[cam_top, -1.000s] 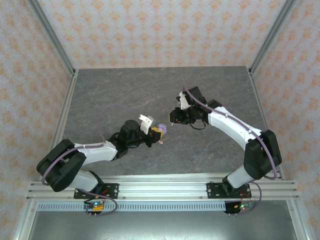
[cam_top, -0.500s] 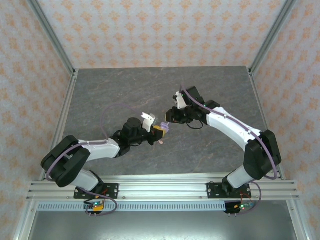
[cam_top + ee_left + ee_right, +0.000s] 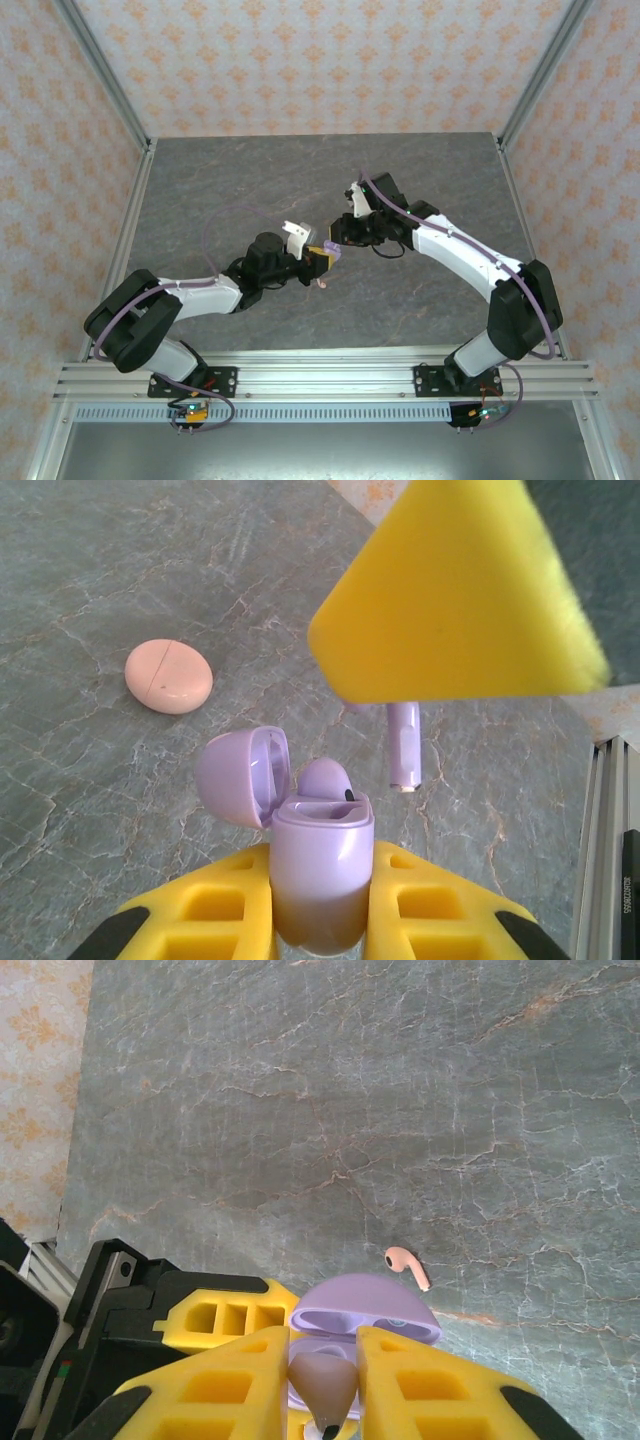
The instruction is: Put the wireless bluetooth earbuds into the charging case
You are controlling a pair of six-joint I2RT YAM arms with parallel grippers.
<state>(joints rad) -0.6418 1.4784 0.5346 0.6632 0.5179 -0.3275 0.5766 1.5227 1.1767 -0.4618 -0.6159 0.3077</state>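
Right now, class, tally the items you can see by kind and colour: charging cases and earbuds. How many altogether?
Lilac rounded plastic charging case: 1
Pale pink round plastic charging case: 1
Lilac stemmed plastic earbuds: 2
Pale pink stemmed plastic earbud: 1
Total: 5

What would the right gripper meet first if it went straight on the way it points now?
Most likely the open lilac case held in the left gripper; the right gripper, shut on a lilac earbud, points at it, though depth is unclear.
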